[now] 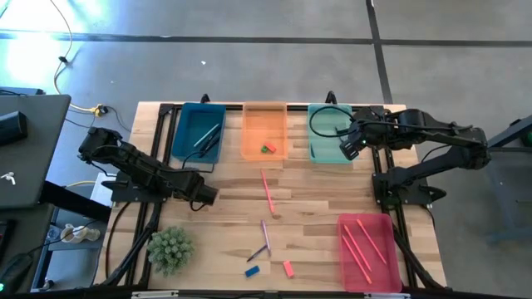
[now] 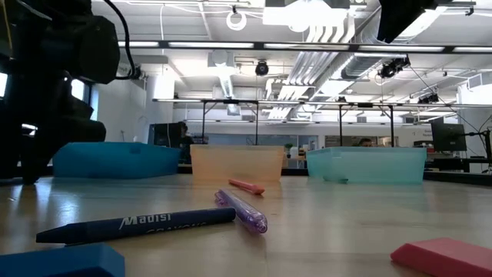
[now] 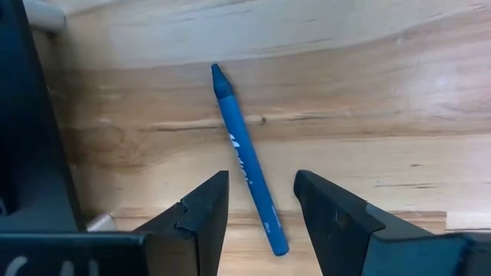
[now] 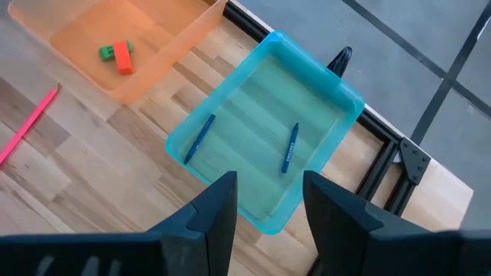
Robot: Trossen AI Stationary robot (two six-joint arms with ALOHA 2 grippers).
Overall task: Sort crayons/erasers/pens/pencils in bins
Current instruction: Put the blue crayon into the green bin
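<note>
My left gripper [image 1: 204, 198] [image 3: 261, 182] is open low over the table's left middle. Its fingers stand on either side of a blue crayon [image 3: 244, 157] that lies flat on the wood, touching nothing. My right gripper [image 1: 349, 146] [image 4: 268, 192] hovers open and empty over the teal bin [image 4: 265, 146], which holds two blue crayons [image 4: 290, 147]. The orange bin [image 1: 264, 131] holds a green and a red eraser [image 4: 116, 54]. A blue eraser [image 1: 252, 271] and a pink-red eraser [image 1: 288, 268] lie near the front edge. The blue bin [image 1: 199, 131] holds thin sticks; the pink bin [image 1: 366, 241] holds pink ones.
A pink pencil [image 1: 268, 191], a purple pen [image 1: 266, 235] and a dark blue crayon [image 2: 138, 223] lie loose on the table's middle. A green spiky plant [image 1: 170, 247] stands at the near left. Three bins line the far edge; the pink bin sits near right.
</note>
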